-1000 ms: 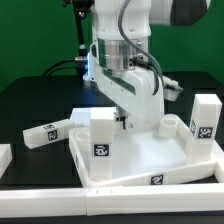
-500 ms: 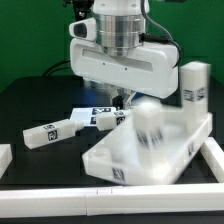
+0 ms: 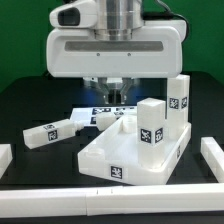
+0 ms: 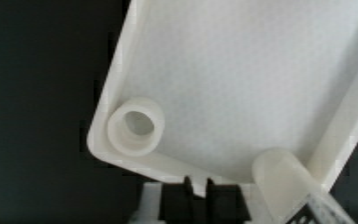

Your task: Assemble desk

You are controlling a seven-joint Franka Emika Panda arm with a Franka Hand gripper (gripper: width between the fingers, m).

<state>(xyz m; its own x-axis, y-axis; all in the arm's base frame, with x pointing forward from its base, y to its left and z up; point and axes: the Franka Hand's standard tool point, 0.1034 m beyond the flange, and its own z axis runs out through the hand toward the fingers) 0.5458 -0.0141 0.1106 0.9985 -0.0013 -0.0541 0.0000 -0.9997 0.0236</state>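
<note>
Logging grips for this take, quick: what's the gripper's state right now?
Gripper: shut, raised above the desk top, not pinching its rim.

Table [image 3: 30, 95]: black, matte. Lying directly on it:
- desk top [image 3: 100, 163], white, rim upward, centre towards the exterior view's right (set askew to the near bar)
- one desk leg [image 3: 47, 132] on its side, exterior view's left
- marker board [image 3: 92, 113], far centre
- white border bars [image 3: 60, 203] along the near, left and right edges
</note>
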